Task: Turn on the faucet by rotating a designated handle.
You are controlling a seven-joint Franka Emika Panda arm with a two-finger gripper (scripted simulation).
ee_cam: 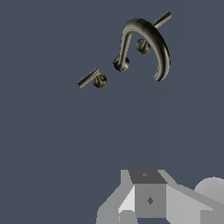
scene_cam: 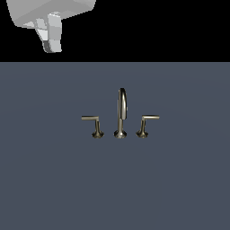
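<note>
The small dull-brass faucet (scene_cam: 120, 114) stands in the middle of the grey floor, with a tall arched spout between two lever handles. The left-hand handle (scene_cam: 92, 122) is a thin bar on a flared post, its bar pointing to the exterior view's left. Its twin (scene_cam: 147, 121) mirrors it on the right. My gripper (scene_cam: 52, 45) hangs high at the exterior view's upper left, far from the faucet, and touches nothing. Its fingers look pressed together and empty. The wrist view shows the spout (ee_cam: 146, 37), the nearer handle (ee_cam: 92, 79) and my gripper (ee_cam: 146, 199).
The flat grey floor (scene_cam: 45, 179) spreads all around the faucet. The other lever handle (ee_cam: 153, 28) shows partly behind the spout in the wrist view.
</note>
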